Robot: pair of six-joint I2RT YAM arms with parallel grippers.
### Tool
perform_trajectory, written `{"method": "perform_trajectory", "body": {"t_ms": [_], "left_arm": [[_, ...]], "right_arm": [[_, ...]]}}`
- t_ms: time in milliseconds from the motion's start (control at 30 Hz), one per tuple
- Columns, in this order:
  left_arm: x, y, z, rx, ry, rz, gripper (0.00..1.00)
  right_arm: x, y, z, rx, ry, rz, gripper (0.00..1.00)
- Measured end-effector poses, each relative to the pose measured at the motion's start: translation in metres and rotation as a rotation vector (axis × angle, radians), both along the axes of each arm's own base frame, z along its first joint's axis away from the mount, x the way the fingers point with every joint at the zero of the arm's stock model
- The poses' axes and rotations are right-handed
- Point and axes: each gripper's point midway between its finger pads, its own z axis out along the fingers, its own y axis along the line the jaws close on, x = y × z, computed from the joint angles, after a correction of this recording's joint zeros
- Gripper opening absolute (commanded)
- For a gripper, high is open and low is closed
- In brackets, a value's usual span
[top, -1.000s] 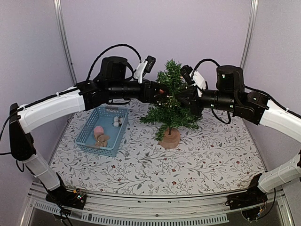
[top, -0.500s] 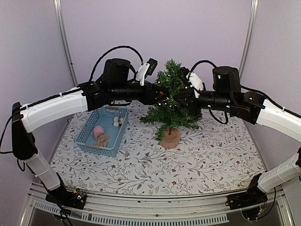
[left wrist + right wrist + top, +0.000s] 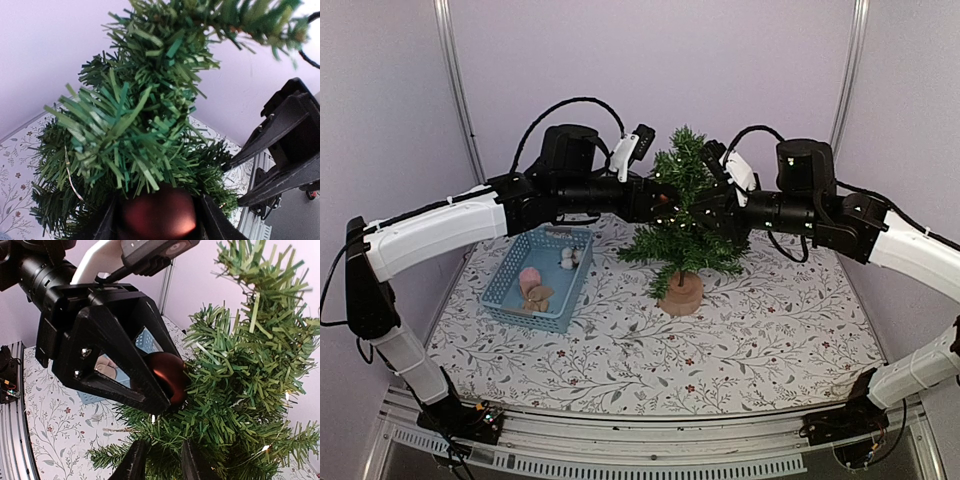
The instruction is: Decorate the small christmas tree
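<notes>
The small christmas tree [image 3: 682,215] stands mid-table on its round wooden base [image 3: 682,293]. From the left, my left gripper [image 3: 661,198] reaches into its upper branches, shut on a dark red ball ornament [image 3: 157,212] that is pressed against the needles [image 3: 140,125]. In the right wrist view that ball [image 3: 168,371] sits between the left gripper's black fingers [image 3: 115,355], touching the foliage [image 3: 240,390]. My right gripper [image 3: 162,462] comes in from the right [image 3: 704,213]. Its jaws stand apart around lower green twigs, gripping nothing.
A blue basket [image 3: 510,290] left of the tree holds a pink ornament [image 3: 530,277], a tan one [image 3: 537,297] and small white ones [image 3: 567,258]. Both forearms cross above the back half of the flowered tablecloth [image 3: 620,360]. Purple walls close in behind.
The right arm pushed in toward the tree, then eased slightly back. The left arm crept a little closer to the branches with the red ball and now holds still.
</notes>
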Motion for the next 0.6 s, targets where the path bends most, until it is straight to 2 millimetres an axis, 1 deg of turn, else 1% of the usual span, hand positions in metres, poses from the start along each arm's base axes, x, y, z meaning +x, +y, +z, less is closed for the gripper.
{"method": "perform_trajectory", "body": {"t_ms": [100,233,333,433,600], "left_arm": [[0.000,0.000,0.000,0.000,0.000,0.000,0.02],[0.000,0.000,0.000,0.000,0.000,-0.001,0.02],[-0.001,-0.001,0.000,0.000,-0.001,-0.002,0.02],[-0.001,-0.001,0.000,0.001,-0.002,-0.003,0.02],[-0.001,-0.001,0.004,-0.005,-0.007,-0.003,0.02]], "right_arm": [[-0.003,-0.002,0.007,0.012,-0.014,0.008,0.26],[-0.010,-0.004,0.020,0.040,-0.041,0.030,0.20],[-0.014,-0.003,0.025,0.052,-0.049,0.051,0.16],[-0.016,-0.001,0.024,0.050,-0.050,0.072,0.15],[-0.017,0.004,0.020,0.040,-0.044,0.095,0.19]]}}
